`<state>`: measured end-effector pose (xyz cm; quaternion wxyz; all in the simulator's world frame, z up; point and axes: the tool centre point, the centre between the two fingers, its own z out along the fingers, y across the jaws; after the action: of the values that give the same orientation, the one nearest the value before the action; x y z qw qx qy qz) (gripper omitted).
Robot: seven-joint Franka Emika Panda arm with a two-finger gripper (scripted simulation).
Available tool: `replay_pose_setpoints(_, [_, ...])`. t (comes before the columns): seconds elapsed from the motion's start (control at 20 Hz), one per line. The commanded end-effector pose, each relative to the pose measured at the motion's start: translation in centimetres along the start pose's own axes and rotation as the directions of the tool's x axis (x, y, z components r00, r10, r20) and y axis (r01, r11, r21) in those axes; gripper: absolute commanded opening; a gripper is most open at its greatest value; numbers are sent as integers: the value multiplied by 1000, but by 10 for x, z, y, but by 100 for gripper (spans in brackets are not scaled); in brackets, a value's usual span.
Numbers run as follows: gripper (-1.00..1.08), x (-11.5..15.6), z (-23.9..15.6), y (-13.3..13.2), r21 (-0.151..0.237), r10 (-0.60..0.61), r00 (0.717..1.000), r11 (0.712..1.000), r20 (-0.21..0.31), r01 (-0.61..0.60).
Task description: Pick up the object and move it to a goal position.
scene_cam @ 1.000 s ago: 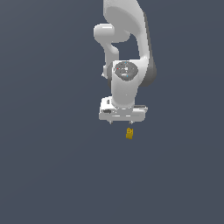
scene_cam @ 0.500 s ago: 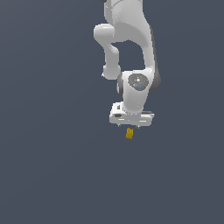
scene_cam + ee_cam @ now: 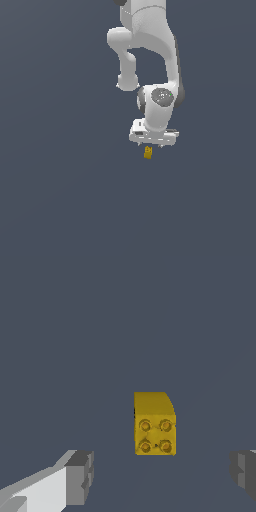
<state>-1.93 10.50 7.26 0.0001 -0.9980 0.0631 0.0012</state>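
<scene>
In the exterior view we see the white arm (image 3: 150, 60) reaching down, with the gripper (image 3: 152, 143) at its lower end. The yellow block (image 3: 147, 152) sits just below the gripper, at about 6 o'clock from it, very near the fingertips; we cannot tell if they touch.

In the wrist view the block (image 3: 154, 424) shows four round studs. It lies between the two grey fingertips (image 3: 80, 476), a little beyond them. The gripper (image 3: 160, 473) is wide open and holds nothing.
</scene>
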Motion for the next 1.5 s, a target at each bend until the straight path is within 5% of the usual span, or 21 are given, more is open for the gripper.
replay_pose_setpoints(0.0, [100,0,1,0,0,1,1000,1000,0,-1])
replay_pose_setpoints(0.8, [100,0,51,0,0,4,1000,1000,-2,-4])
replay_pose_setpoints(0.85, [-100,0,51,0,0,4,1000,1000,-2,-4])
replay_pose_setpoints(1.45, [-100,0,50,1,0,4,1000,1000,-2,-4])
